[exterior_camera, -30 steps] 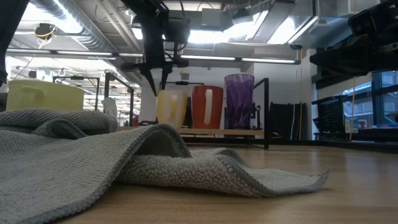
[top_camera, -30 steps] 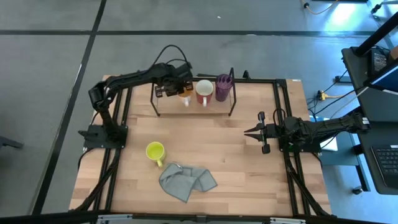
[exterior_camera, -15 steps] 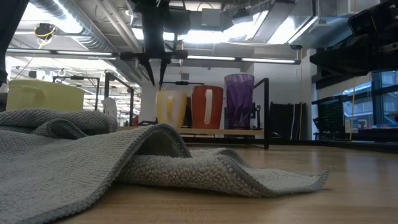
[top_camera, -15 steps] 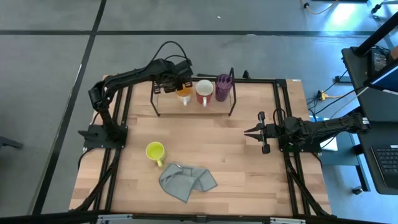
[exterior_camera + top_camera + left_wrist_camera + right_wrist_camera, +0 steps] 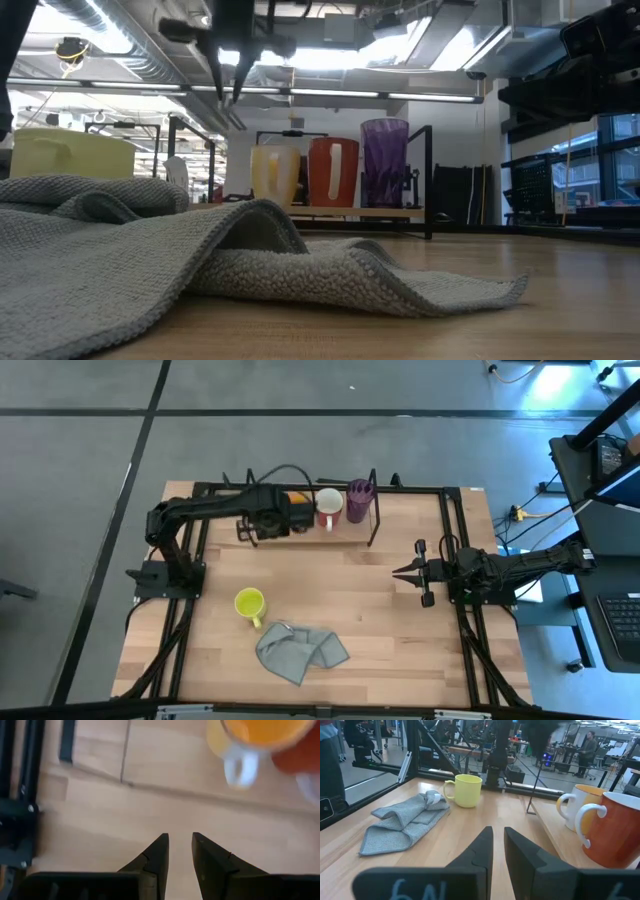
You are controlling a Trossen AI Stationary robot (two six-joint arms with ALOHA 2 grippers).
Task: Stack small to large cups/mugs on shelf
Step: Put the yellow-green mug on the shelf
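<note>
Three vessels stand in a row on the black wire shelf: a pale mug with an orange inside, a red-orange mug with a white handle and a purple tumbler. They also show in the low view. A small yellow mug stands on the table at the near left. My left gripper hangs open and empty, fingers down, above the shelf's left end, left of the orange mug. My right gripper rests shut at the table's right side.
A crumpled grey cloth lies near the front edge, right of the yellow mug, and fills the low view's foreground. The black table frame runs around the tabletop. Bare wood lies between the shelf and the cloth.
My left gripper has risen from just above the orange mug and moved toward the table's front edge. The mug stays standing on the shelf. My right arm has kept still.
</note>
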